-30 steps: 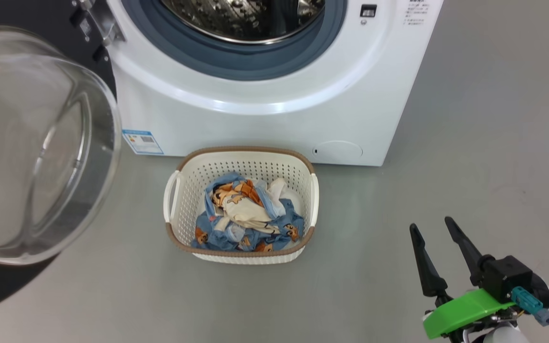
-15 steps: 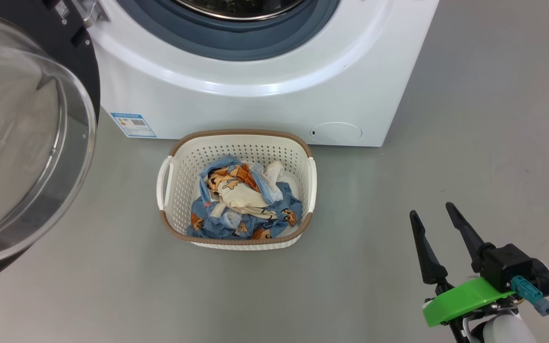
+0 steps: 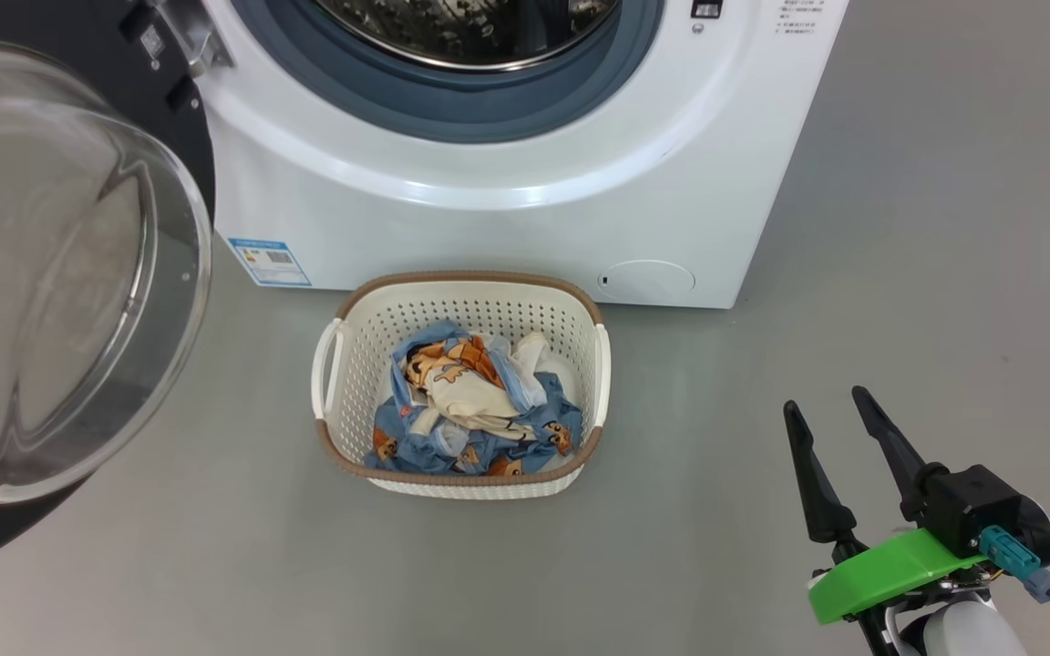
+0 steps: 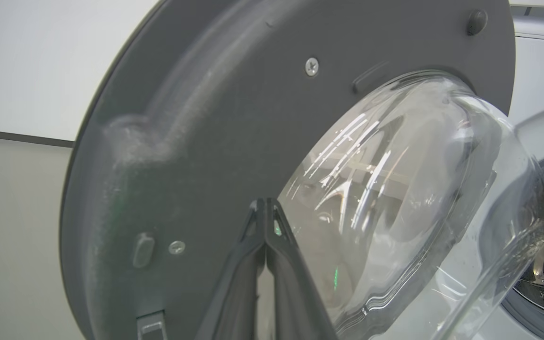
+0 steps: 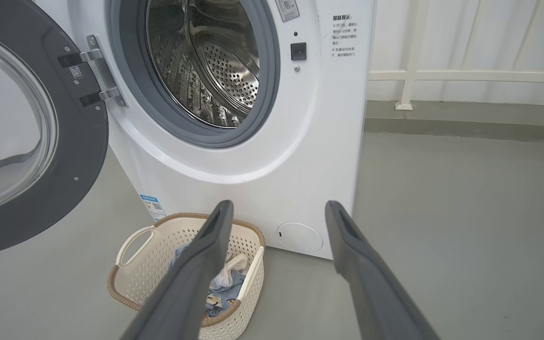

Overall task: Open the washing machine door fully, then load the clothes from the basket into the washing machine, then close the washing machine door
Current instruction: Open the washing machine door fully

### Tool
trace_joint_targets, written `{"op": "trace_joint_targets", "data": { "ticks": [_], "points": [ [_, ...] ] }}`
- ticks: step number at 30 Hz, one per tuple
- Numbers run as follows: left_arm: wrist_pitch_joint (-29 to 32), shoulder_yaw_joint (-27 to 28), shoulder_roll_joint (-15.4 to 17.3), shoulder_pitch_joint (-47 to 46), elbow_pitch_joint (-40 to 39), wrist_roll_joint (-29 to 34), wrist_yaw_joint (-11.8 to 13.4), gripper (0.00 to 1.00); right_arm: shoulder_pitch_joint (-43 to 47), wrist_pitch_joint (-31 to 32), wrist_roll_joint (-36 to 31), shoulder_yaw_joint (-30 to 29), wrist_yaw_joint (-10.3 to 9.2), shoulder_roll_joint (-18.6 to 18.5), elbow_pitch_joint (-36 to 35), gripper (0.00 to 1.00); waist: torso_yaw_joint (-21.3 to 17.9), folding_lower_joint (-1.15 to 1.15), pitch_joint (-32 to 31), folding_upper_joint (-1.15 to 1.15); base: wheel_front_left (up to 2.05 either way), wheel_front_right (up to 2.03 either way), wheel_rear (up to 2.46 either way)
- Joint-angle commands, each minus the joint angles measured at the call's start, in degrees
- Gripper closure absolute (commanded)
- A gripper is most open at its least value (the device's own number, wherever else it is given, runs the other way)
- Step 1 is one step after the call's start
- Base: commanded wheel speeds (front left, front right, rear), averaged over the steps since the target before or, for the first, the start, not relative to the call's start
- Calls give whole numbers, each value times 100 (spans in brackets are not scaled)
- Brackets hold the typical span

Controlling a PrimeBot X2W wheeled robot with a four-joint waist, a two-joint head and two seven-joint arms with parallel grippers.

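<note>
- The big white boxy front-loading washing machine (image 3: 488, 219) stands with its grey rubber-ringed mouth uncovered. No fabric is visible in the perforated steel drum (image 5: 206, 61), so it looks ready for a load.
- The large round washing machine door (image 3: 60, 273), a glossy black ring around a bulging clear glass bowl, hangs swung out on its hinge at the robot's left, clear of the mouth. The opening step looks done or nearly so.
- The left pincer (image 4: 265, 212) is clenched on nothing, with its tips together and pointed at the door's grey inner face beside the glass. A closed tip suits pushing rather than gripping. Whether it touches the door cannot be told.
- The small rectangular cream-white perforated plastic basket (image 3: 466, 277) with a brown woven-look rim sits on the grey floor (image 3: 899, 273) just in front of the machine, below the mouth, which keeps the lift short.
- The clothes (image 3: 461, 410), a soft light-blue bundle with orange-brown bear prints and cream patches, lie inside the basket, not yet loaded.
- The right pincer (image 3: 824, 405) is released, its jaws spread wide over the floor and well apart from the basket on its right. It is probably poised for the pickup.
</note>
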Motion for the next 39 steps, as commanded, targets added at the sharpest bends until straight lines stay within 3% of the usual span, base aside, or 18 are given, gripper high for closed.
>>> {"op": "trace_joint_targets", "data": {
  "ticks": [1,5,7,8,9,10,11,18,28,39],
  "points": [
    [-28,47,132,199,-340,123,-40,100,-44,-69,50,151,35,5,-105,0,16,0,-67,0,0,0,0],
    [-28,-216,-114,552,-842,195,-56,100,-23,-69,105,174,35,5,-95,0,-9,0,-159,0,0,0,0],
    [-28,-437,-202,752,-1102,188,-57,65,-9,-69,132,188,35,5,-100,0,-43,0,-211,0,0,0,0],
    [-28,-537,-235,856,-1232,178,-58,59,1,-69,152,191,35,5,-105,0,-62,0,-237,0,0,0,0],
    [-28,-632,-259,955,-1355,162,-58,44,13,-69,165,192,35,5,-107,0,-82,0,-265,0,0,0,0],
    [-28,-727,-275,1055,-1478,163,-58,15,25,-69,182,192,35,5,-112,0,-105,0,-290,0,0,0,0],
    [-28,-796,-287,1140,-1603,144,-59,0,38,-69,197,193,35,5,-115,0,-127,0,-315,0,0,0,0],
    [-28,-1495,-301,1639,-2108,-97,73,0,114,-69,277,167,35,5,-123,0,-289,0,-455,0,0,0,0],
    [-28,-2497,-302,2143,-2576,152,208,0,301,-69,384,140,35,5,-247,0,-643,0,-608,0,0,0,0],
    [-28,-2943,-302,2433,-2686,305,182,0,454,-69,351,126,35,5,-401,0,-1096,0,-740,0,0,0,0]
  ]
}}
